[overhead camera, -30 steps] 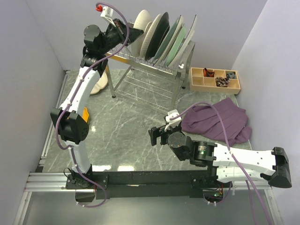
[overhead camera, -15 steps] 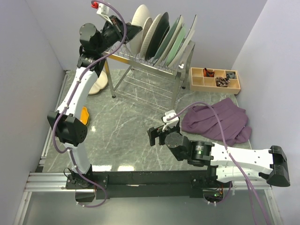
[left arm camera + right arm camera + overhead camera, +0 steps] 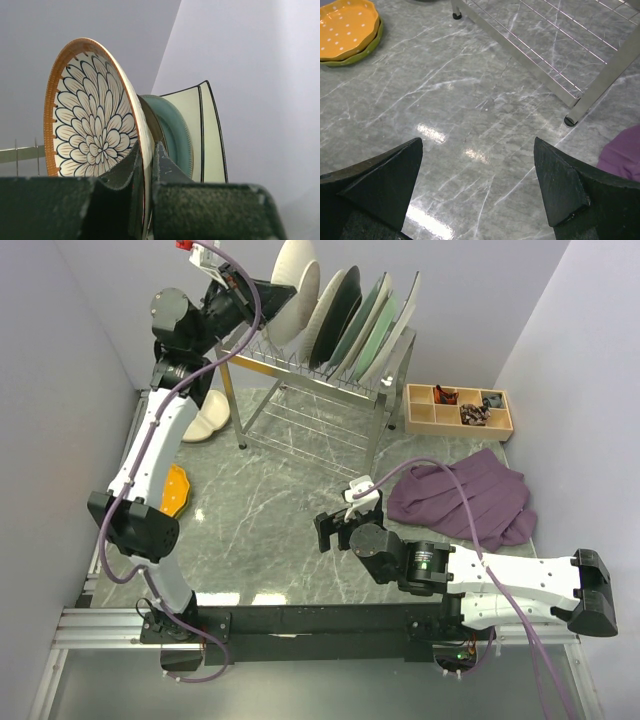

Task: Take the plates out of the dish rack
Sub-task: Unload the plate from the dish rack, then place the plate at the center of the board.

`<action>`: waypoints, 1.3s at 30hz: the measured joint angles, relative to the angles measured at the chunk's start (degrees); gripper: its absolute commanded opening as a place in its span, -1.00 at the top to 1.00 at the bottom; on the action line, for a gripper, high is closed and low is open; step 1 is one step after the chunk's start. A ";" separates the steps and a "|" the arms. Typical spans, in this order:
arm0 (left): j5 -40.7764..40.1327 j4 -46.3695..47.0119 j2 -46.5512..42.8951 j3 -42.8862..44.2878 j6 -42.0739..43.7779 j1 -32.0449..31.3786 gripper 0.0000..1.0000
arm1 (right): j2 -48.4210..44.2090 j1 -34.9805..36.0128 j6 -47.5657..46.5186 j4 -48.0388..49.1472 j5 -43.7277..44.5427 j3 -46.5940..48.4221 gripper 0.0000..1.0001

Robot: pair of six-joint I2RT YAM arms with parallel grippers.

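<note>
Left wrist view shows my left pincer (image 3: 146, 161) clamped narrow on the lower rim of the brown petal-patterned plate (image 3: 95, 130), one finger on each face. From the top external view that plate (image 3: 290, 288) stands on edge, higher than its neighbours, at the left end of the dish rack (image 3: 320, 390). The other plates (image 3: 360, 325) lean in the prongs just beside it.

My right pincer (image 3: 478, 142) hangs wide and empty over the middle of the desk (image 3: 470, 100), well apart from the rack.

I judge this as the lift-out step for one plate, with several more to go. An orange dotted plate (image 3: 172, 490) lies on a green plate (image 3: 367, 47) by the desk's left edge, and a cream plate (image 3: 205, 420) sits near the far left corner. Next I would need to bring the held plate away from its neighbour, tip it flat, and lower it towards the left edge without the rim slipping.
</note>
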 measured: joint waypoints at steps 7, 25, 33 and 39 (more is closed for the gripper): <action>-0.39 -1.05 -2.51 -0.81 3.67 0.00 0.98 | 0.00 0.11 -0.04 -0.02 0.39 0.00 -0.95; -1.36 -7.26 -24.94 -18.69 21.55 -0.13 0.98 | 0.04 0.39 0.26 0.04 1.55 0.04 -0.93; -7.02 -17.75 -35.06 -22.60 29.18 -4.11 0.98 | -6.93 0.48 2.08 2.05 4.63 -1.53 -0.93; -14.84 -26.60 -42.64 -26.49 32.54 -6.60 0.98 | -11.41 0.48 3.10 2.69 5.35 -3.52 -0.93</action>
